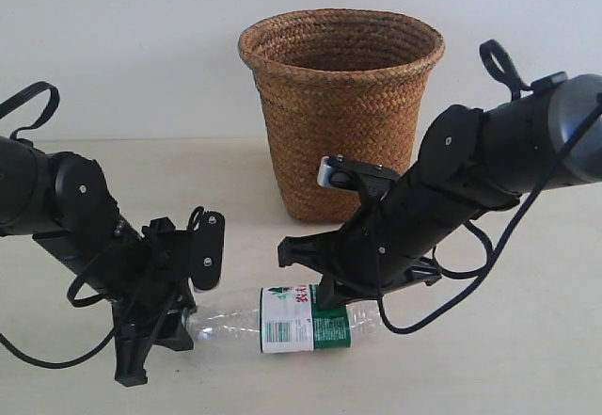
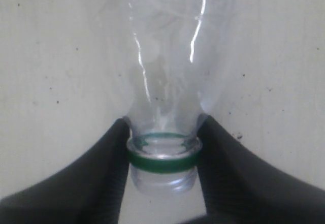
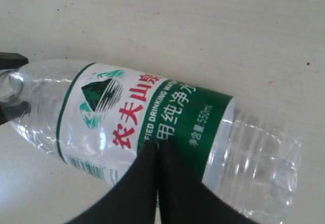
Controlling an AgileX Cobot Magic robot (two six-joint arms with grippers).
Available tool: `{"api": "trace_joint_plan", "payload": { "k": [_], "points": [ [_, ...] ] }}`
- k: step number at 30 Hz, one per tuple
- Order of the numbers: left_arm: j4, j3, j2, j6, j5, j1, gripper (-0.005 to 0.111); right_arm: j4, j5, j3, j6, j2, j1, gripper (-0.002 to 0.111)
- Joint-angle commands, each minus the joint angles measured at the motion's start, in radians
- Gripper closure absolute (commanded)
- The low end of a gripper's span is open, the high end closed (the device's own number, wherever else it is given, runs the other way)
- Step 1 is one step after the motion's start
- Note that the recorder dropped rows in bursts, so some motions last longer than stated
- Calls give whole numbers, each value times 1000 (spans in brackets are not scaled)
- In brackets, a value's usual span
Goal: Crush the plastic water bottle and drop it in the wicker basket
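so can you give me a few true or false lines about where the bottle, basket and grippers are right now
1. The bottle lies on its side on the table. True.
2. The bottle is inside the basket. False: it lies on the table in front of the basket.
3. The left gripper is closed on the bottle's neck. True.
4. The basket has tipped over. False: it stands upright, its opening facing up.
5. The right gripper has its jaws wide open. False: its fingers are together, over the bottle's label.
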Motion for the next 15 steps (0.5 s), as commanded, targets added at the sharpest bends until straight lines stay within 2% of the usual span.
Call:
{"api": "trace_joint_plan", "payload": {
  "k": [1, 15],
  "points": [
    [4, 1, 5, 7, 7, -9, 103, -12, -18, 6, -1, 60, 0, 108],
    [8, -1, 69, 7, -15, -9, 103, -8, -13, 6, -1, 143, 0, 108]
  ]
}}
